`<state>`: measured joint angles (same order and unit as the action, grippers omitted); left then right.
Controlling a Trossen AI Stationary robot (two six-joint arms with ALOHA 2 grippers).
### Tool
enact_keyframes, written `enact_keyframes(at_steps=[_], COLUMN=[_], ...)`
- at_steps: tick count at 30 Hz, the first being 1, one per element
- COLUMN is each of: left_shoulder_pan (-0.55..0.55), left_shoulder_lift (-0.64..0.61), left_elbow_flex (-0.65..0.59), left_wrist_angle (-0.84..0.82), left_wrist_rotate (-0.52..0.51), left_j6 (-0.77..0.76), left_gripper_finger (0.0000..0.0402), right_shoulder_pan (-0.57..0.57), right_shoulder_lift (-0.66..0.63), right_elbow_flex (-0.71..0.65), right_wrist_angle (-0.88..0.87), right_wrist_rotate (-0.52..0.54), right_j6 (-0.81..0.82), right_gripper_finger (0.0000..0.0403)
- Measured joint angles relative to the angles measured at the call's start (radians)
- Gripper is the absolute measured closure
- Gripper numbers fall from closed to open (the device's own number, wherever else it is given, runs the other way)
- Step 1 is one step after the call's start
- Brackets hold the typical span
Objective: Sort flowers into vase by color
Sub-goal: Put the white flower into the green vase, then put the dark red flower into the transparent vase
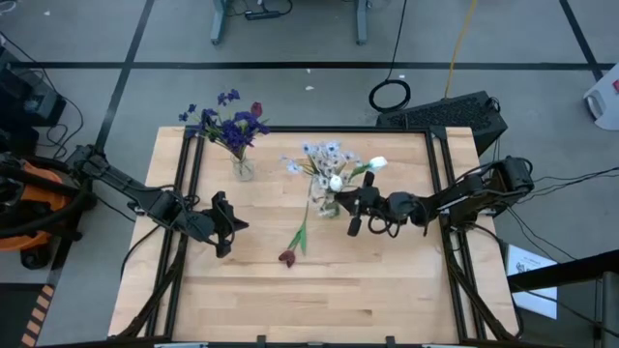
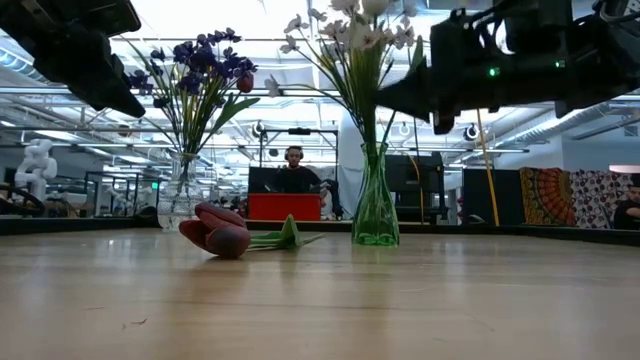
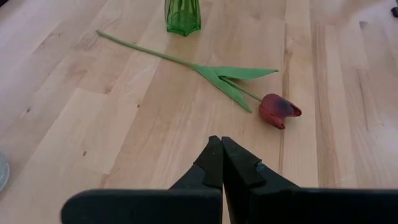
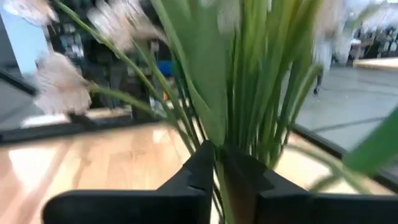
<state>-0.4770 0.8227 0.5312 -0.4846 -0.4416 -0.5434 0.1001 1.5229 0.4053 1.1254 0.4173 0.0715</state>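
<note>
One dark red tulip (image 1: 288, 257) (image 3: 278, 111) lies flat on the table, its stem pointing toward the green vase (image 2: 376, 205) (image 1: 327, 205). That vase holds pale white-lilac clusters and white tulips (image 1: 377, 164). A clear vase (image 1: 242, 168) at the far left holds purple-blue flowers (image 1: 228, 124) and a dark red bud. My left gripper (image 1: 237, 225) (image 3: 221, 140) hovers shut, just left of the lying tulip. My right gripper (image 1: 341, 201) (image 4: 219, 155) sits high among the stems above the green vase's mouth, shut on a green stem. My right gripper pinches a green stem (image 4: 220, 177) between its two fingers, coming level from the table's right side, across the stem. The stem stands roughly upright among the other stems of the green vase. I cannot tell which flower head it belongs to.
A black frame (image 1: 440, 184) borders the wooden table on the left, right and far sides. The near half of the table (image 1: 319, 300) is bare wood. Beyond the far edge a person (image 2: 293, 165) sits at a red desk.
</note>
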Motion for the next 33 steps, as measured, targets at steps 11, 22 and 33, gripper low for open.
enact_keyframes(at_steps=[11,22,33], left_shoulder_pan=[0.000,0.000,0.002], left_shoulder_lift=[0.000,0.001,0.015], left_elbow_flex=[0.000,0.000,0.010], left_wrist_angle=[0.011,0.111,0.139], left_wrist_rotate=[0.000,0.034,0.053], left_j6=[0.000,-0.128,-0.118], left_gripper_finger=[0.0401,0.0401,0.0401], right_shoulder_pan=[0.007,0.091,0.195], right_shoulder_lift=[-0.102,-0.377,-0.547], right_elbow_flex=[-0.003,-0.002,0.078], right_wrist_angle=[-0.169,-0.543,-1.132], right_wrist_rotate=[0.000,0.000,0.000], right_j6=[0.037,0.062,0.329], right_gripper_finger=[0.0289,0.0286,0.0363])
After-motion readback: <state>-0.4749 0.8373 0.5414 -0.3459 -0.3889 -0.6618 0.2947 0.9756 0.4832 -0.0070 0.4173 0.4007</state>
